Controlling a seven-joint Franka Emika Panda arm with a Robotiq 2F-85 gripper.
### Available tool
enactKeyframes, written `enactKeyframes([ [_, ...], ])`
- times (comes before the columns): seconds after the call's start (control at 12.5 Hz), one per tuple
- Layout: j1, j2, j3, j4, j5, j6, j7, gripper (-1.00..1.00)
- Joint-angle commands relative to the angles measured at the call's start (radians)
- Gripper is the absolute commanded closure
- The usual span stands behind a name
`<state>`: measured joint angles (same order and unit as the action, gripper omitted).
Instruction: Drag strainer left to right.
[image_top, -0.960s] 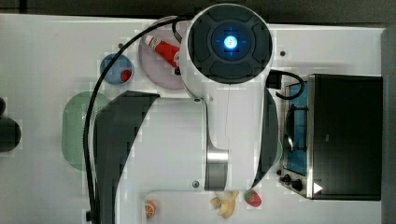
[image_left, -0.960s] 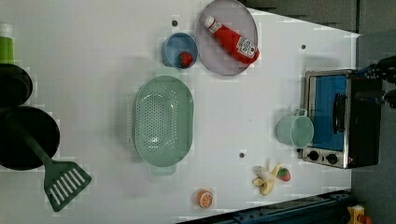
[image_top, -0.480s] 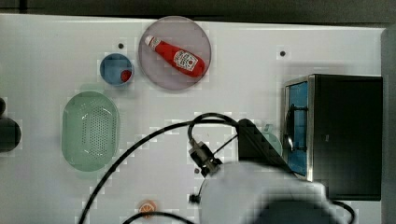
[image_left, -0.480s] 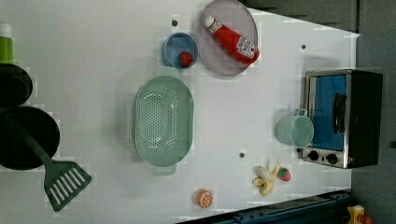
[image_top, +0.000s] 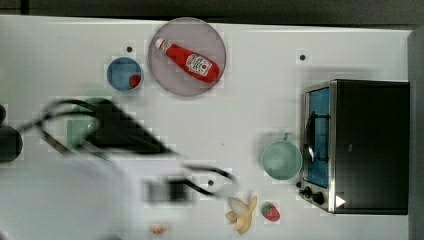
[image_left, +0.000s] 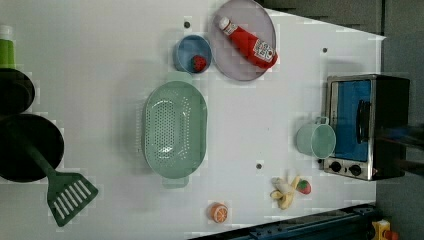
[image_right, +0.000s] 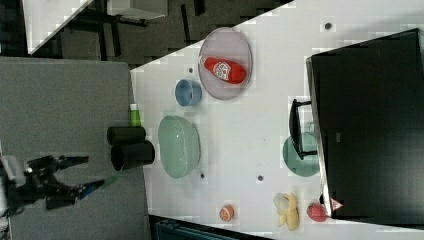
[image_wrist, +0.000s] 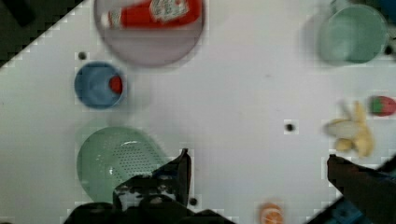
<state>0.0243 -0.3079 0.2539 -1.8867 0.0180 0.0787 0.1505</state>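
Strainer (image_left: 174, 130): pale green, oblong, resting on the white table (image_left: 100, 60), just beside the blue bowl (image_left: 192, 54) holding a strawberry; well apart from the mint cup (image_left: 315, 140). Gripper (image_wrist: 257, 161): fingers spread wide apart, holding nothing, above the table beside the strainer.

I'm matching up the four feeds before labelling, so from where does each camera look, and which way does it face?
Top view: overhead, straight down on the table; the blurred arm covers most of the strainer.
Left view: high, looking down; strainer near the middle, toaster oven at the left view's right.
Right view: high, off to one side; gripper beyond the table edge.
Wrist view: on the arm, facing down; open gripper beside the strainer.
All four share the ketchup bottle on its plate.
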Motion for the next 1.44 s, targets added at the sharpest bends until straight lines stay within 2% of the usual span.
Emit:
enactKeyframes([
  [0.08, 0.036, 0.152, 0.160, -0.050, 0.017, 0.104, 0.303, -1.00],
  [0.48, 0.040, 0.400, 0.339, -0.055, -0.018, 0.351, 0.901, -1.00],
  [0.8, 0.060, 0.609, 0.353, -0.062, -0.174, 0.472, 1.273, -1.00],
  [1.04, 0.061, 0.760, 0.346, -0.063, -0.257, 0.578, 1.358, -1.00],
  [1.28, 0.061, 0.879, 0.309, -0.076, -0.296, 0.729, 1.358, -1.00],
  [1.44, 0.061, 0.912, 0.280, -0.104, -0.299, 0.819, 1.358, -1.00],
])
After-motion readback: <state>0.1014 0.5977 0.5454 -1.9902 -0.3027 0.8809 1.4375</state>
